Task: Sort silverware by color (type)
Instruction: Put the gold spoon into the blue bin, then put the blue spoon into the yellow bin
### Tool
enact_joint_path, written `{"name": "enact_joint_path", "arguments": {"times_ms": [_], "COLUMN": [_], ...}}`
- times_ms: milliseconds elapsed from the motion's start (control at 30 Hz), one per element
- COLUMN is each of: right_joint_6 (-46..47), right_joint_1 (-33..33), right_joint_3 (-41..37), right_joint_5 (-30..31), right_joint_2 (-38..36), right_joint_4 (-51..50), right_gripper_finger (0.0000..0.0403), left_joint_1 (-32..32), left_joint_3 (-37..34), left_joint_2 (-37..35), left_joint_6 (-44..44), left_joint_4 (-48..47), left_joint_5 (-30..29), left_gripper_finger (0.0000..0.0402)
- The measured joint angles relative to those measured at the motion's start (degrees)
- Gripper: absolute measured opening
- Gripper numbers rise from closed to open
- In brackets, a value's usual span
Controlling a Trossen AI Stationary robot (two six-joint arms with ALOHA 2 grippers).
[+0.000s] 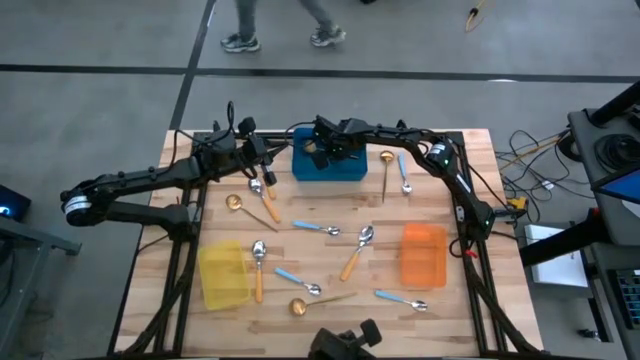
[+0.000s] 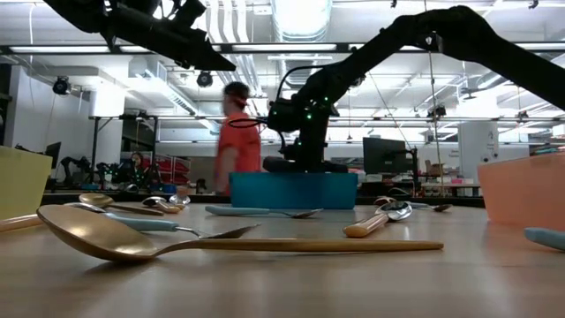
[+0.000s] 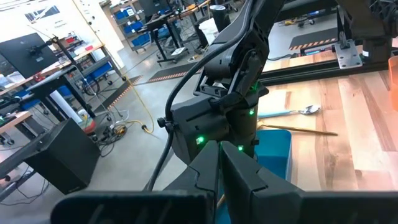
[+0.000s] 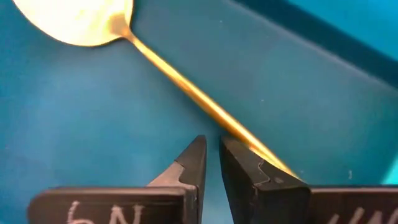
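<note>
While its two dark fingers stand only a sliver apart, the right gripper (image 4: 211,155) hangs inside the blue bin (image 1: 328,165) at about twelve o'clock on the table (image 1: 470,200). A gold spoon (image 4: 87,22) lies on the bin's floor just beneath it, the thin handle running under the fingertips; whether the fingers actually pinch that handle cannot be told.

At roughly eleven o'clock the left gripper (image 3: 221,163) hovers just beside the bin with its fingers pressed together and nothing between them.

Out on the wood the rest of the silverware lies scattered. At one o'clock a gold spoon (image 1: 386,172) and a blue-handled spoon (image 1: 403,172) lie side by side. Near ten o'clock sit another gold spoon (image 1: 245,208) and two orange-handled spoons (image 1: 262,190). Around the centre are a blue-handled spoon (image 1: 318,229) and an orange-handled one (image 1: 357,252). Toward six o'clock lie an orange-handled spoon (image 1: 259,268), a blue-handled spoon (image 1: 297,281), a gold spoon (image 1: 318,303) and a further blue-handled spoon (image 1: 402,299).

The yellow bin (image 1: 223,274) stands at eight o'clock, the orange bin (image 1: 423,254) at four o'clock.
</note>
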Motion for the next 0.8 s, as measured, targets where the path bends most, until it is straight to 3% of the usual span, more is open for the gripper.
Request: {"name": "enact_joint_path", "arguments": {"times_ms": [300, 800], "right_joint_6": [-0.98, -3.21], "right_joint_1": [-0.47, -0.68], "right_joint_3": [0.33, 0.38], "right_joint_5": [3.36, 3.41], "right_joint_2": [0.07, 0.07], "right_joint_4": [1.98, 4.66], "right_gripper_finger": [0.0038, 0.0038], "left_joint_1": [0.00, 0.00], "left_joint_3": [0.00, 0.00], "left_joint_2": [0.00, 0.02], "left_joint_6": [0.00, 0.02], "left_joint_4": [-0.02, -0.04], "left_joint_5": [0.01, 0.01], "left_gripper_finger": [0.0000, 0.0000]}}
